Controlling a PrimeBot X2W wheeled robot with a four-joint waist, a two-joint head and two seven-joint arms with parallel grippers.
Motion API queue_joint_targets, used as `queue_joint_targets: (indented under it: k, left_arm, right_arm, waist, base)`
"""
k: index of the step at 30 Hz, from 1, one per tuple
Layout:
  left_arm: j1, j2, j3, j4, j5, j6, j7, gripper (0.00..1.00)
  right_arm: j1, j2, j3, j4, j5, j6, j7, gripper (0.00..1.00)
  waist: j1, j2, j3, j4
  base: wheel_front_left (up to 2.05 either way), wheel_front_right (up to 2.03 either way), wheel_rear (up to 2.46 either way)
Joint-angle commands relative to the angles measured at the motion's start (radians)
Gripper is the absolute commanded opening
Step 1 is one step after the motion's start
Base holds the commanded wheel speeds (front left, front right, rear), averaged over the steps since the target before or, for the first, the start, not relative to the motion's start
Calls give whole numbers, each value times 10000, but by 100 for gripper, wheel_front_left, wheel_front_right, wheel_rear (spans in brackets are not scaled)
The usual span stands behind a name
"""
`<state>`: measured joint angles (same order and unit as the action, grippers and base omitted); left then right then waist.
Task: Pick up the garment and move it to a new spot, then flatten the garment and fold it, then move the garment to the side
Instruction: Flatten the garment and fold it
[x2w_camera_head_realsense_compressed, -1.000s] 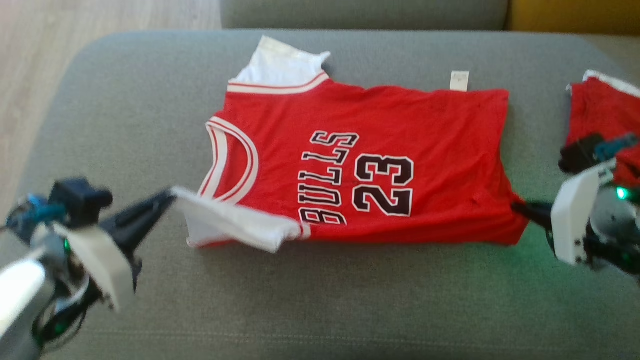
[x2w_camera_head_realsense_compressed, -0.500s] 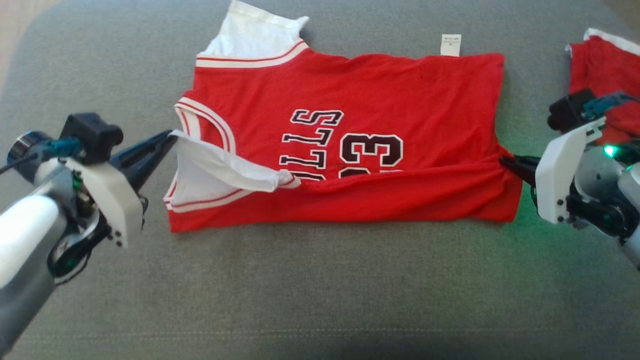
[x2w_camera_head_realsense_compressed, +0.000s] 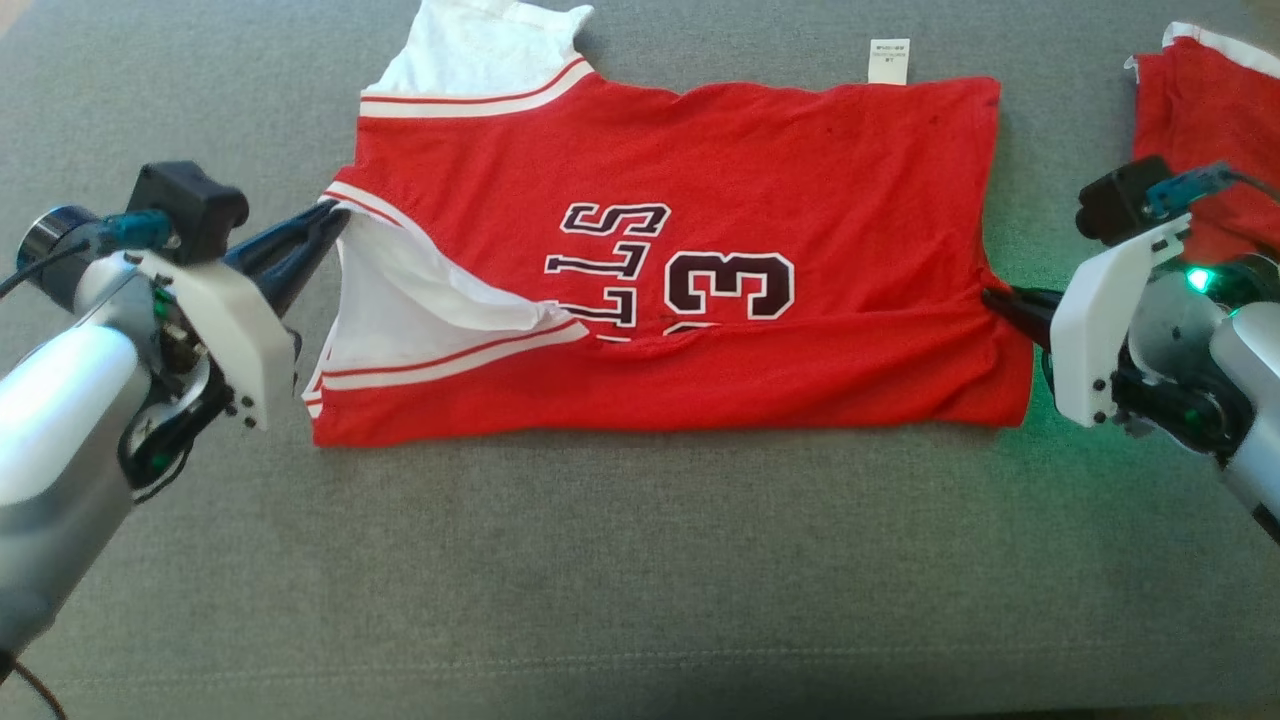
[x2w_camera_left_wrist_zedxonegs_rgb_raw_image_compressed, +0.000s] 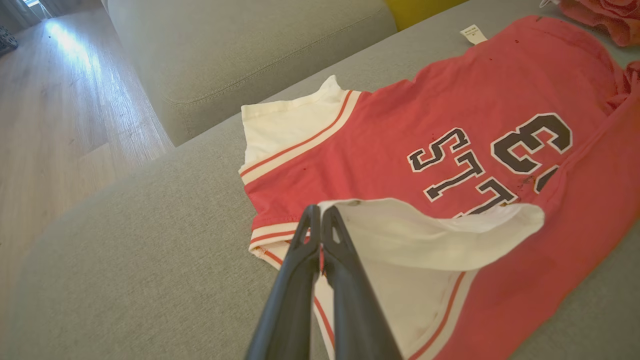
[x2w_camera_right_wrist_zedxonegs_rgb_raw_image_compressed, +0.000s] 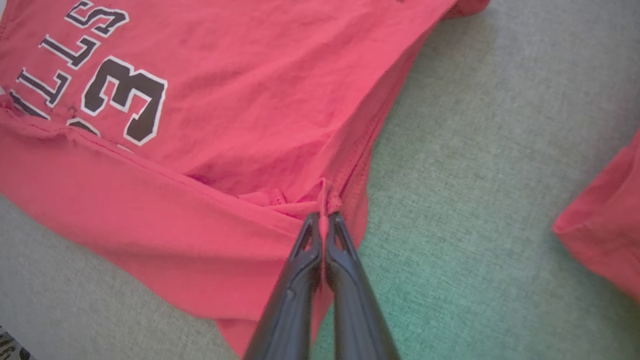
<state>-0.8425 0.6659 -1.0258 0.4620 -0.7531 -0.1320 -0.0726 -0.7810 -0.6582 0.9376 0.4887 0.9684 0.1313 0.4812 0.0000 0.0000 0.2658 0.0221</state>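
Across the grey cushion (x2w_camera_head_realsense_compressed: 640, 560), the jersey (x2w_camera_head_realsense_compressed: 700, 200) is being held stretched. Its long axis is lying left to right, with the shoulder end at the left and the hem at the right.

Left gripper (x2w_camera_head_realsense_compressed: 335, 215): jaws are being kept closed on the white flap at the shoulder end, with cloth pinched between the tips. Right gripper (x2w_camera_head_realsense_compressed: 990, 297): jaws are being kept closed on a bunched bit of hem at the right end. One arm is thus being used at each end of the long axis, so neither is nearer to the jersey as a whole.

A near strip of the jersey is being carried doubled over the body, and the lower part of the lettering is being covered by it. The step is judged to be the lengthwise fold, partly done.

Relation noted for the coming move: the far long edge, beside the white tag (x2w_camera_head_realsense_compressed: 888, 60), is lying beyond both jaws, on the far side. The left grip is sitting farther across than the right, so the held edge is running slightly askew to the long axis. An even carry toward the far edge is judged to be needed, with the right end brought level.

A second garment (x2w_camera_head_realsense_compressed: 1190, 110) is lying at the far right, apart from the jersey.
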Motion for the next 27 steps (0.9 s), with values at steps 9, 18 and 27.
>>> queue_joint_targets:
  k: [9, 18, 27]
  left_arm:
    - [-1044, -253, 783, 1465, 14, 447, -1277, 100]
    - [73, -1059, 3643, 108, 150, 2420, -1886, 100]
    - [4698, -3657, 8122, -3742, 1177, 3192, -1890, 100]
  right_arm:
    - [-289, 517, -460, 537, 456, -6, -1440, 100]
    - [102, 817, -1474, 801, 4, -6, -4442, 100]
    - [2173, 1835, -3858, 906, -2141, -6, -7249, 100]
  waist:
    - [0, 0, 12, -71]
    - [0, 0, -545, 100]
    - [0, 0, -1064, 231]
  base:
    - [0, 0, 0]
    - [0, 0, 0]
    - [0, 0, 0]
